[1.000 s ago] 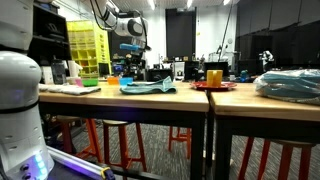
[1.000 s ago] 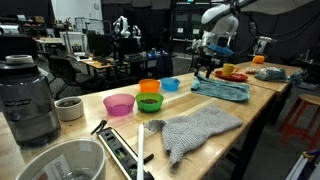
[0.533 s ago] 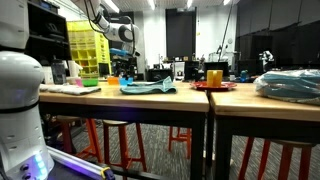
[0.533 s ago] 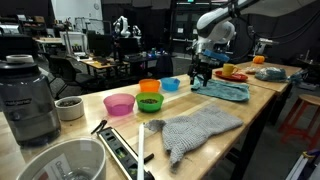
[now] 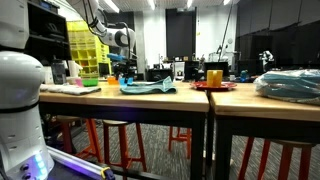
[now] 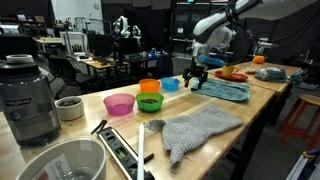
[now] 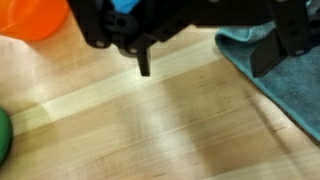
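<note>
Counted on the long wooden bench [image 6: 262,108] | small bowls, four: pink bowl [image 6: 118,104], green bowl [image 6: 150,103], orange bowl [image 6: 150,87], blue bowl [image 6: 171,84] | large pale bowl [image 6: 45,152], one | small grey cup [image 6: 68,108], one | cloths, two: grey knit cloth [image 6: 200,128], blue towel [image 6: 222,90] | water bottle, one | red plate [image 6: 236,77], one

In the wrist view the orange bowl [image 7: 35,15] is running off the far left corner, the green bowl [image 7: 3,135] is showing only a sliver at the left edge, the blue towel [image 7: 295,90] is running off the right, and the gripper [image 7: 205,65] is blurring dark.
</note>
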